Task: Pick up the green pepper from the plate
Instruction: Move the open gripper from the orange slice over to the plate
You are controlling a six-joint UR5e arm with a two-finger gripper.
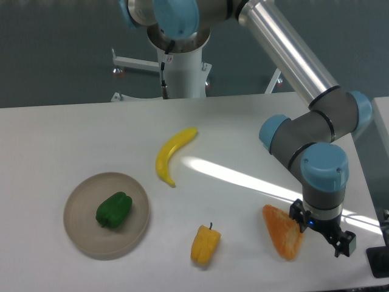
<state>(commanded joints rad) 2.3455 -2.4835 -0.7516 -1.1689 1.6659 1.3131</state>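
- Dark-green and glossy, the green pepper (113, 210) lies on the plate (82, 234), slightly right of the plate's centre, its lobed body angled from lower left to upper right.
- Plate: round, beige-grey, with a low rim; it sits on the left part of the white table (61, 140), near the front edge.
- Banana (171, 156): yellow, curved, lying on the table up and to the right of the plate, apart from it.
- Yellow pepper (205, 244): small, with a dark stem pointing up, resting near the front edge between the plate and the orange slice.
- Orange slice (282, 231): a wedge-shaped orange piece on the right part of the table, just beside the gripper in this view.
- Gripper (322, 234): black, hanging over the right side of the table beneath the arm's blue-capped wrist (325, 173); it is well apart from the green pepper and the plate. The fingers are spread, but from this angle it cannot be told whether they touch the orange slice.
- Arm base (182, 67): a white column rising behind the far edge of the table, with the silver upper link (285, 48) running diagonally to the right.
- A bright stripe of light crosses the table surface from the centre toward the right edge.
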